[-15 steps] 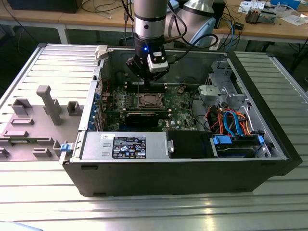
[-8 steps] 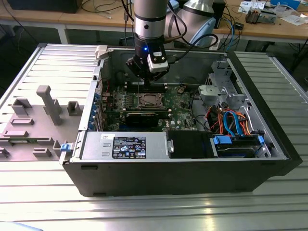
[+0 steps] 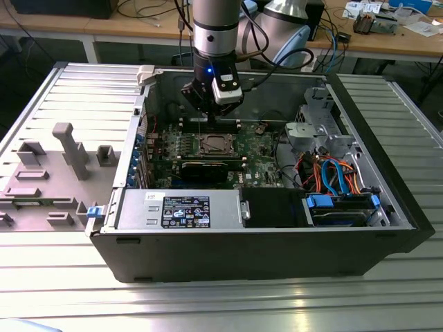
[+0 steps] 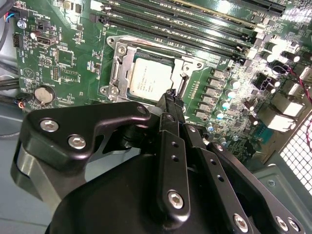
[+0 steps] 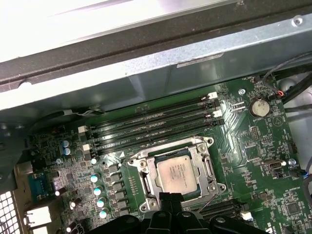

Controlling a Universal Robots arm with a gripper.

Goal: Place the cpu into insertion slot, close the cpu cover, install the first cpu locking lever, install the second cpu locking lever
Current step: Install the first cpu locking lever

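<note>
Second wrist view, claw (image 4: 169, 93) pinched together near cpu (image 4: 148, 78) edge

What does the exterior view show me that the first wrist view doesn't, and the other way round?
Exterior view: the whole open computer case, the robot arm, and blue and orange cables. First wrist view: a round coin battery and small silver-topped cylinders on the board. Both: the square chip sitting in its socket, with the claw close to it.
</note>
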